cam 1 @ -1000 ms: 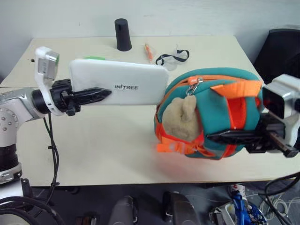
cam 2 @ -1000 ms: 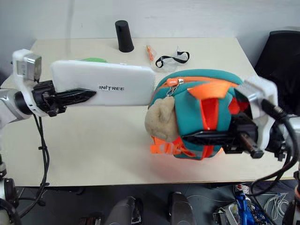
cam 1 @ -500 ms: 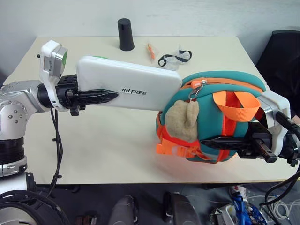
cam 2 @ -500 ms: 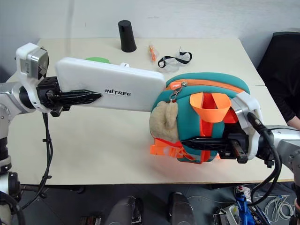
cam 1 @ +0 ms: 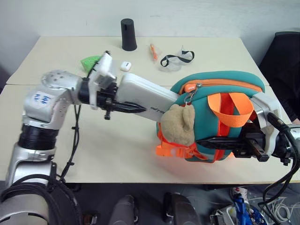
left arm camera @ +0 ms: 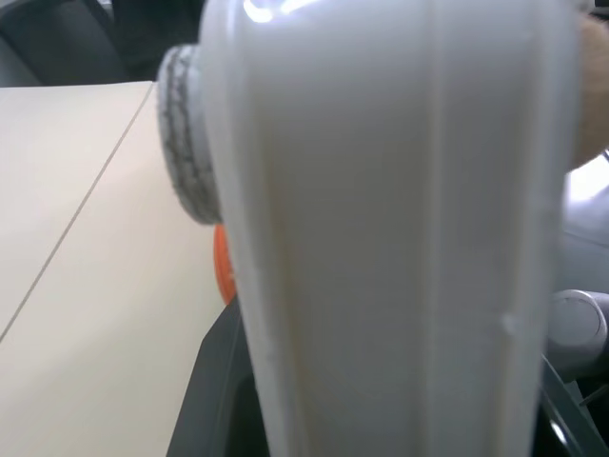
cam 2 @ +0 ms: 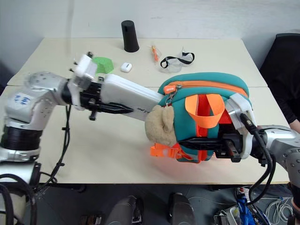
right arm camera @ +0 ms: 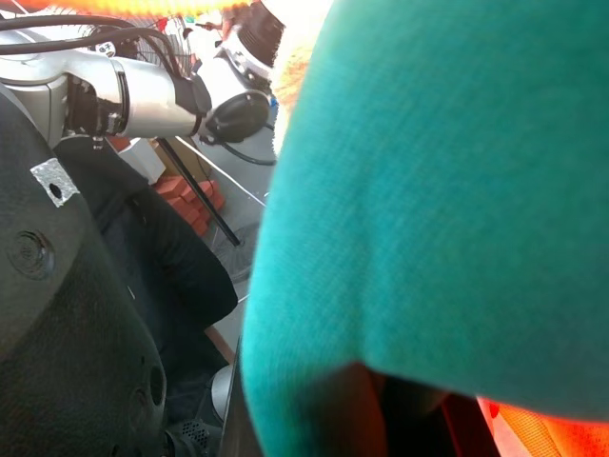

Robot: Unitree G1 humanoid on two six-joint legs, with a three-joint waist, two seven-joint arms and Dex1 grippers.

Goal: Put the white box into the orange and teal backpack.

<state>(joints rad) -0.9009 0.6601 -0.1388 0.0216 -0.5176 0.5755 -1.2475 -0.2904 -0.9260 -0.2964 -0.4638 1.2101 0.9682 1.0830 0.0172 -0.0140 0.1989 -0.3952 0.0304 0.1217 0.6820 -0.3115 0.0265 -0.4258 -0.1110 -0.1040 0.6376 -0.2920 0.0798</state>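
Note:
The white box (cam 1: 149,97) hangs above the table, tilted down to the right, with my left gripper (cam 1: 133,108) shut on its near end. Its far end meets the zipper mouth of the orange and teal backpack (cam 1: 220,101) and is hidden behind the teal rim, just above the tan plush toy (cam 1: 178,124). In the left wrist view the box (left arm camera: 381,238) rises close up between the fingers. My right gripper (cam 1: 206,140) is shut on the backpack's lower right side, its black fingers lying along the orange trim. Teal fabric (right arm camera: 447,190) looms in the right wrist view.
At the back of the table (cam 1: 61,51) stand a black cylinder (cam 1: 128,34), an orange pen (cam 1: 153,51), clear goggles (cam 1: 176,58), a tiny white earbud case (cam 1: 124,66) and a green object (cam 1: 90,61). A dark chair (cam 1: 287,51) is off the table's right side.
My left arm has swung right and slightly down, and the box has rolled and tipped, its far end going from beside the backpack to its zipper mouth. The right gripper has moved slightly down with the backpack.

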